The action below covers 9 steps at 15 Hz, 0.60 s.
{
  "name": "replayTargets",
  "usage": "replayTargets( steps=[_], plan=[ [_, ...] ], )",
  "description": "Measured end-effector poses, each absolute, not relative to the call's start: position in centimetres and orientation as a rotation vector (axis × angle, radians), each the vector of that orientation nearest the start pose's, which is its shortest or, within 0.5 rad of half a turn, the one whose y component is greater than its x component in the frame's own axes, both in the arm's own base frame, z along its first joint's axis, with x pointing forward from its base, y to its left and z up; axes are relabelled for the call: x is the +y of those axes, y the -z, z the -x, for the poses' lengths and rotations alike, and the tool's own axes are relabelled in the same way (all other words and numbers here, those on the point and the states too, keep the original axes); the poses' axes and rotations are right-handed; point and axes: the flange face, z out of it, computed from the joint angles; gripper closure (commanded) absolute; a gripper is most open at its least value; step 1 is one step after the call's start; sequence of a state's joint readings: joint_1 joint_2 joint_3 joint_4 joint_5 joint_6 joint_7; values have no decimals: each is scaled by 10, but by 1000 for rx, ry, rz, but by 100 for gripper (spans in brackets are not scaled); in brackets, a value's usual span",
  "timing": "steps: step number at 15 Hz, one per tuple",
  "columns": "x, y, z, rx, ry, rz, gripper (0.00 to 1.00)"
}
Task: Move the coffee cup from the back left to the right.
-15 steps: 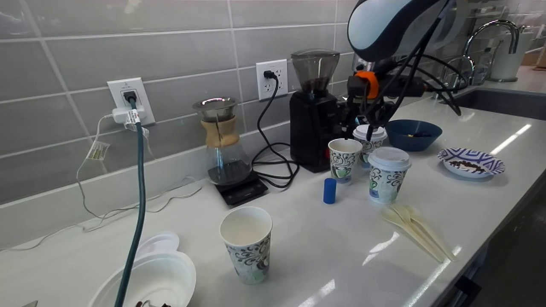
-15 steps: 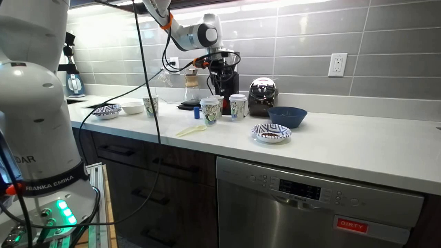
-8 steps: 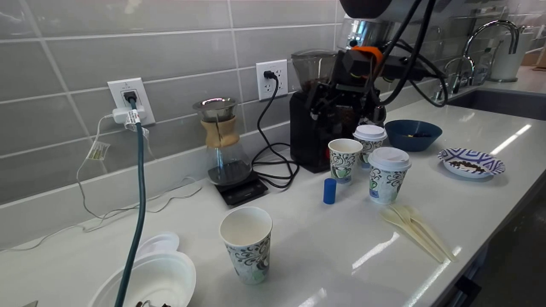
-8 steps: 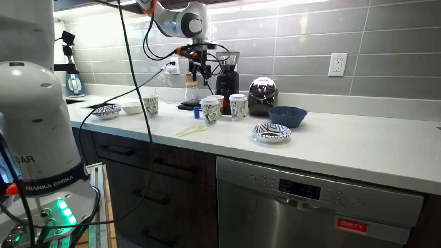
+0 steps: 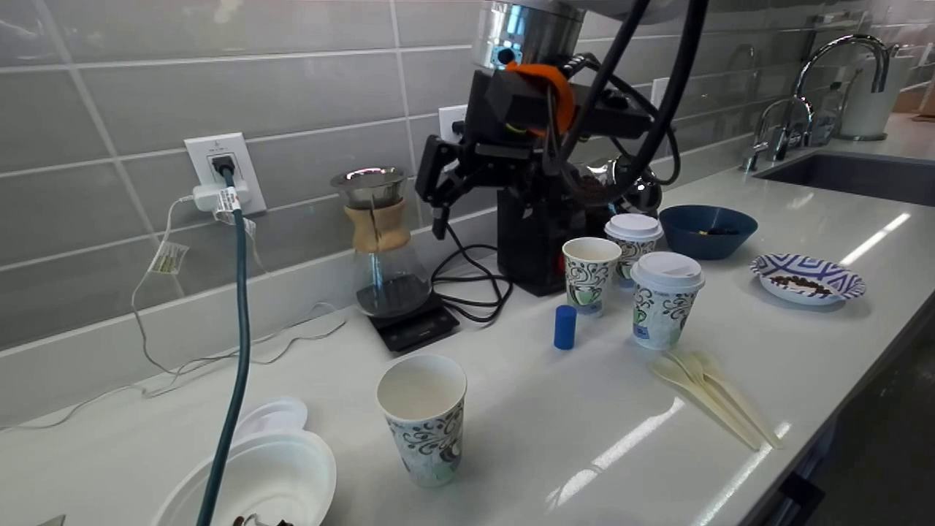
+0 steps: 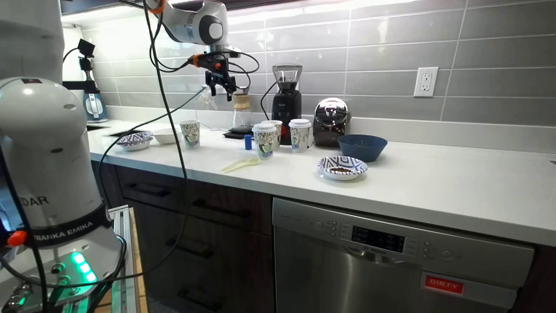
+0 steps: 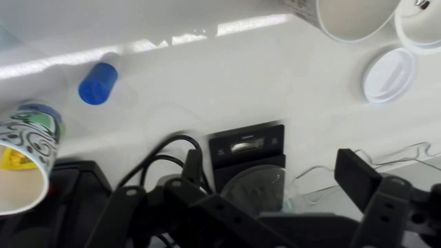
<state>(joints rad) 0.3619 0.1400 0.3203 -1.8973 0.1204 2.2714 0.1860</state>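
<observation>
Two open paper cups stand upright on the counter. One, with scroll and teal-green print [image 5: 424, 431], stands apart near the white bowl; it also shows in an exterior view [image 6: 190, 134] and the wrist view [image 7: 356, 17]. The other [image 5: 586, 281] stands by the grinder; the wrist view shows a yellow thing inside its tan interior [image 7: 26, 186]. I cannot tell surely which is the coffee cup; the tan inside fits the grinder-side one better. My gripper [image 6: 221, 94] is open and empty, in the air near the carafe, apart from both cups; the wrist view shows its spread fingers [image 7: 270, 165].
A glass carafe [image 5: 391, 274] stands on a black scale [image 7: 246, 144] below the gripper. The black grinder [image 6: 286, 104], two lidded cups [image 5: 665, 307] [image 6: 299, 135] and a blue cylinder [image 5: 565, 327] stand nearby. Utensils [image 5: 716, 398], bowls [image 6: 362, 148] and a lid [image 7: 389, 75] lie around.
My gripper has moved left in both exterior views, from in front of the grinder towards the carafe. The cups and other objects have not moved.
</observation>
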Motion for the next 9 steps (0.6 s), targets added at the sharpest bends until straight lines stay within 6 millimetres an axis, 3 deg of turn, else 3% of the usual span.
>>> replayTargets(
  steps=[4, 9],
  plan=[
    [415, -478, -456, -874, 336, 2725, 0],
    [415, -476, -456, -882, 333, 2723, 0]
  ],
)
